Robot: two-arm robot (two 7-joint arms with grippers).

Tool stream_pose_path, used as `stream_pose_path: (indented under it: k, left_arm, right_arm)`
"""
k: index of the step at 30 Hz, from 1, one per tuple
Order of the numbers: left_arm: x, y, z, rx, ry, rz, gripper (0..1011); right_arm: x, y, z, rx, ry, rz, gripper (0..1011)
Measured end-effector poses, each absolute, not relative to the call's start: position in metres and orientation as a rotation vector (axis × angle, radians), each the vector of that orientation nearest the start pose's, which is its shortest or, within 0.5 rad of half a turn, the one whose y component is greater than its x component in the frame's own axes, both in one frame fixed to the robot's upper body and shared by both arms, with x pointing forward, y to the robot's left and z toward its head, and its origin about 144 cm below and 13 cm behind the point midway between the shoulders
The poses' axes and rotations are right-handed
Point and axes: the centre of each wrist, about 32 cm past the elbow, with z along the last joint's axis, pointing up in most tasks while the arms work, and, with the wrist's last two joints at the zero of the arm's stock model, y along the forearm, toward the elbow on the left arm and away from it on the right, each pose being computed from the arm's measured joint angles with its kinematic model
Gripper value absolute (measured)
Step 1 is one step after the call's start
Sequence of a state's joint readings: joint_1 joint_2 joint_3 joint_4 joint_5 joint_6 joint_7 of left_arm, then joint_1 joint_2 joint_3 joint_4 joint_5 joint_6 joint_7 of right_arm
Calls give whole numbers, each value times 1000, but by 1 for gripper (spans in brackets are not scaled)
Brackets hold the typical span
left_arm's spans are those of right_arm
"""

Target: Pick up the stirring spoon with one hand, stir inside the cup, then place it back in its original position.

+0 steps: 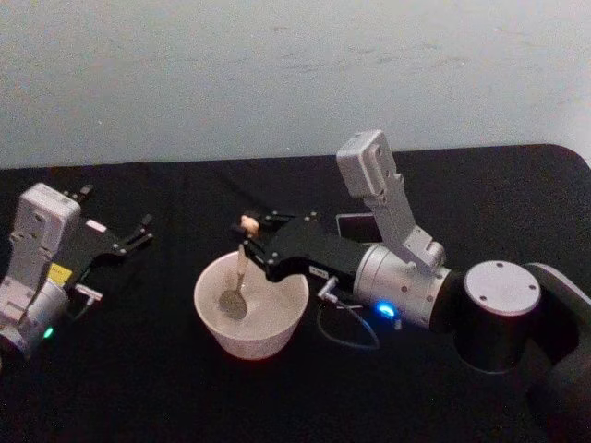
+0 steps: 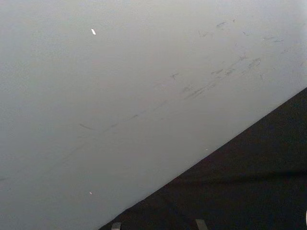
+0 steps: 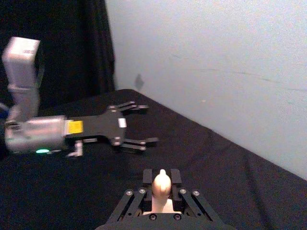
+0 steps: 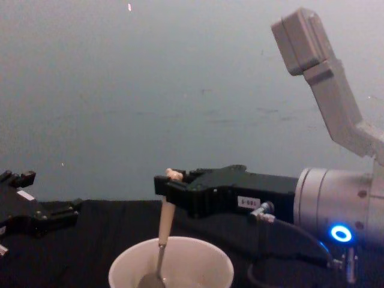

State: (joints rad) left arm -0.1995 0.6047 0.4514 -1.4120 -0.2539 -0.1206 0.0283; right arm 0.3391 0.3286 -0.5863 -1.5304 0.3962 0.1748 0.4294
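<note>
Head view: the right gripper (image 1: 251, 242) clamps the slim, beige-handled, bear-knobbed stirring spoon (image 1: 241, 263). Its long axis drops toward six o'clock into the wide round cream-white cup (image 1: 245, 343). The left gripper (image 1: 115, 214), fingers spread wide, hangs at the cup's nine o'clock.

Right wrist view: the spoon's knob (image 3: 161, 184) sits pinched between the jaws.

Chest view: the spoon (image 4: 166, 219) stands near upright, tip low inside the cup, so stirring likely needs only small circles.
</note>
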Motion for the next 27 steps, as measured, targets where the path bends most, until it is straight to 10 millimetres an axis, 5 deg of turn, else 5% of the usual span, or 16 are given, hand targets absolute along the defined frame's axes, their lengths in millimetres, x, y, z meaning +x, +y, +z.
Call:
stream_pose_path:
  k: [11, 27]
  left_arm:
    - [489, 310, 1140, 304, -285, 1248, 1001]
    - [489, 310, 1140, 304, -285, 1248, 1001]
  right_arm:
    - [522, -175, 1202, -125, 2, -687, 215]
    - [496, -206, 1206, -161, 30, -589, 215]
